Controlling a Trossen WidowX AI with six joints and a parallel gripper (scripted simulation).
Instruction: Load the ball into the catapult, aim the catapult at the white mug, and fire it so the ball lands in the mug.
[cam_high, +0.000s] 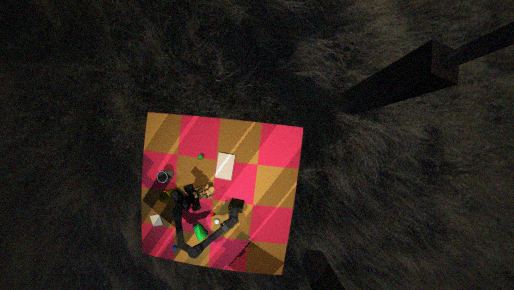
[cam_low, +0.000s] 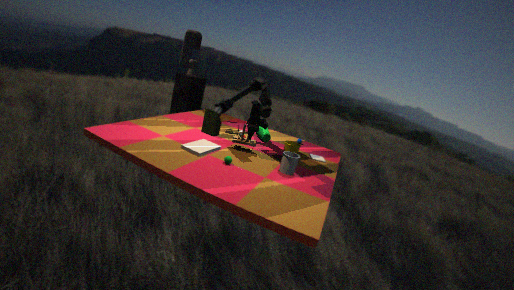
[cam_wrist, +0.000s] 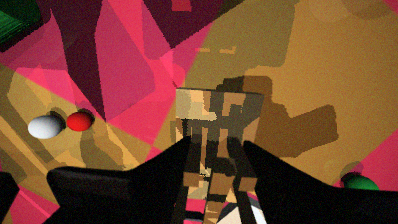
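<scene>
The wooden catapult (cam_high: 207, 191) (cam_low: 244, 142) (cam_wrist: 192, 106) is held just above the table, near its middle. My gripper (cam_high: 198, 194) (cam_low: 251, 137) (cam_wrist: 216, 142) is shut on its frame, one finger on each side. The fingers hide part of it. The white mug (cam_high: 162, 176) (cam_low: 289, 164) looks grey in the shade and stands upright near the table's edge; it is outside the wrist view. A white ball (cam_high: 216, 221) (cam_wrist: 45, 127) and a smaller red ball (cam_high: 212, 214) (cam_wrist: 79, 121) lie beside the catapult. No ball shows in the catapult's visible part.
A green ball (cam_high: 201, 156) (cam_low: 228, 160) (cam_wrist: 362, 183), a white slab (cam_high: 225, 166) (cam_low: 201, 146), a green pointed object (cam_high: 200, 232) (cam_low: 263, 134) (cam_wrist: 17, 20), a yellow object (cam_low: 292, 146), a blue ball (cam_high: 174, 247) and a small white tile (cam_high: 156, 220) (cam_low: 317, 157) are on the table.
</scene>
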